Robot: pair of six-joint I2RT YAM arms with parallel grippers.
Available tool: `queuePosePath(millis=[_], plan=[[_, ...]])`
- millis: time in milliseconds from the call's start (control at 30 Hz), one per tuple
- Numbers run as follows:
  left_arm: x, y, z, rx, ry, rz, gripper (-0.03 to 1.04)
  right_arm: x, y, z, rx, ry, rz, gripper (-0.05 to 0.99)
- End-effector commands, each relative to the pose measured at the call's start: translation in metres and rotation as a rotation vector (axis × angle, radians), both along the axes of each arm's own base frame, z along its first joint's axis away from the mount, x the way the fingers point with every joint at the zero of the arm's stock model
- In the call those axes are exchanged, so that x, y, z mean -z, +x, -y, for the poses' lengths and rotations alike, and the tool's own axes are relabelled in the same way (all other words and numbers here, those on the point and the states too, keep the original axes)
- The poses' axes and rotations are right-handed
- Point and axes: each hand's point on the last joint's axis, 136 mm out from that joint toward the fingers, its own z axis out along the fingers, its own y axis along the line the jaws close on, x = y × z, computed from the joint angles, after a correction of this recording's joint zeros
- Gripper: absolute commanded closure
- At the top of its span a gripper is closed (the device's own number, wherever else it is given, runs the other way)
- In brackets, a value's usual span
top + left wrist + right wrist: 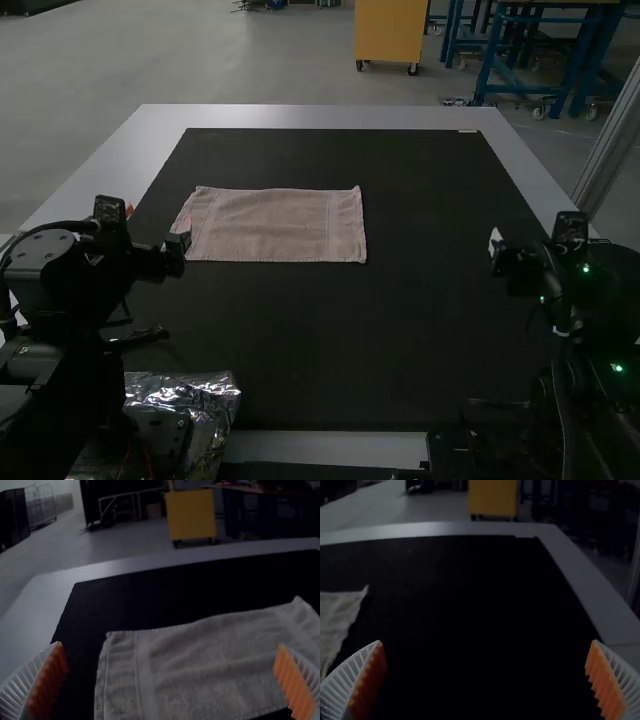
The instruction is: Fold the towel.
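Dim in here; past the pale-edged worktop point(45, 592), a yellow cabinet point(191, 516) stands on casters on grey floor point(65, 545).

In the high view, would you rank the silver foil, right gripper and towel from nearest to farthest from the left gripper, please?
1. Towel, ahead and to the right
2. Silver foil, at the near edge
3. Right gripper, across the table
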Motion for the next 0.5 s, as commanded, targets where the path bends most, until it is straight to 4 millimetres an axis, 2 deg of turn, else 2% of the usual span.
queuePosePath(millis=[0, 167, 233, 300, 400, 467], plan=[[-0.004, 0.000, -0.002, -0.008, 0.033, 0.026, 0.04, -0.008, 0.000, -0.002, -0.017, -0.034, 0.041, 0.02], [-0.030, -0.002, -0.002, -0.027, 0.232, 0.148, 0.05, -0.022, 0.000, -0.003, -0.025, -0.351, 0.106, 0.02], [-0.038, -0.003, -0.008, -0.064, 0.235, 0.180, 0.06, -0.023, 0.000, -0.003, -0.028, -0.411, 0.112, 0.02], [-0.039, -0.003, -0.007, -0.072, 0.301, 0.186, 0.07, -0.026, 0.000, -0.004, -0.030, -0.453, 0.124, 0.02], [-0.041, -0.004, -0.008, -0.079, 0.308, 0.198, 0.08, -0.038, -0.001, -0.012, -0.058, -0.530, 0.186, 0.02], [-0.057, -0.007, -0.012, -0.104, 0.299, 0.256, 0.08, -0.058, -0.004, -0.014, -0.050, -0.507, 0.266, 0.02]])
